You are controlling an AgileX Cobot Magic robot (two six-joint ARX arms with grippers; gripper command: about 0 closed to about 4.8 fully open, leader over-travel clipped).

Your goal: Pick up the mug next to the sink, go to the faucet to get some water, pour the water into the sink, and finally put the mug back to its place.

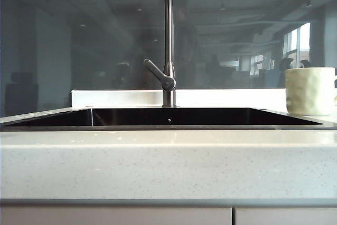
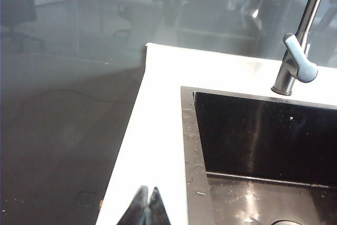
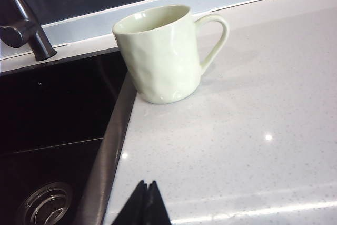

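Note:
The pale cream mug (image 1: 309, 91) stands upright on the countertop at the right end of the sink (image 1: 168, 127). In the right wrist view the mug (image 3: 160, 54) sits by the sink's rim (image 3: 113, 135), handle turned away from the basin; it looks empty. The steel gooseneck faucet (image 1: 168, 40) rises behind the sink's middle, its lever angled left. No water runs. My right gripper (image 3: 146, 184) is shut and empty, short of the mug over the counter. My left gripper (image 2: 148, 189) is nearly shut, above the counter beside the sink's (image 2: 188, 146) left rim. Neither arm appears in the exterior view.
A dark glass wall (image 1: 79, 35) backs the counter behind a low white ledge (image 1: 116, 97). The speckled countertop (image 1: 168, 164) runs along the front. The drain (image 3: 45, 204) lies in the basin floor. Droplets dot the left rim.

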